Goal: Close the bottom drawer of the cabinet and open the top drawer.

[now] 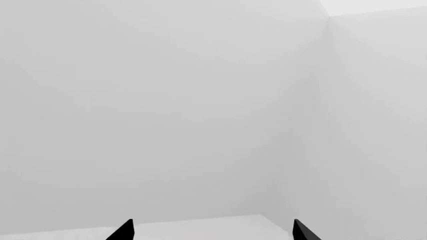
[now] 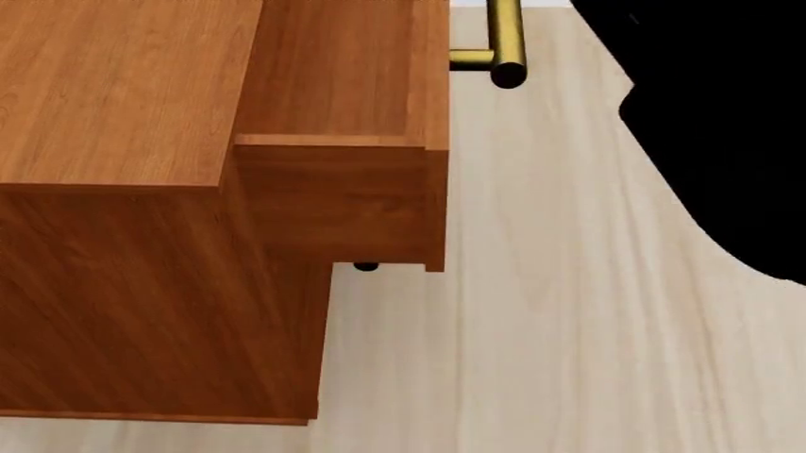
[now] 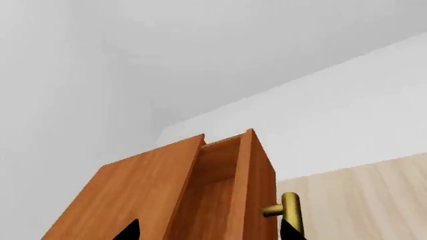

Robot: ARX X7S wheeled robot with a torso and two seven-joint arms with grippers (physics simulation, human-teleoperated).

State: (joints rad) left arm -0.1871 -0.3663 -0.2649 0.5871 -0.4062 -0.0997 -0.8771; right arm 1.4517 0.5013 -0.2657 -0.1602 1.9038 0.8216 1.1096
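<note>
The reddish-brown cabinet [image 2: 113, 94] fills the left of the head view, seen from above. Its top drawer [image 2: 340, 75] stands pulled out, with its brass bar handle [image 2: 505, 42] at the front. Under it only a dark handle end [image 2: 365, 267] of a lower drawer shows; the bottom drawer itself is hidden. In the right wrist view my right gripper [image 3: 210, 232] is open and empty, fingertips [image 3: 130, 231] spread before the open top drawer [image 3: 220, 200], close to its handle [image 3: 290, 210]. My left gripper [image 1: 213, 231] is open and empty, facing bare white walls.
A pale wooden floor [image 2: 567, 330] lies to the right of the cabinet. A black part of my robot [image 2: 718, 123] covers the upper right of the head view. White walls [image 3: 133, 60] stand behind the cabinet.
</note>
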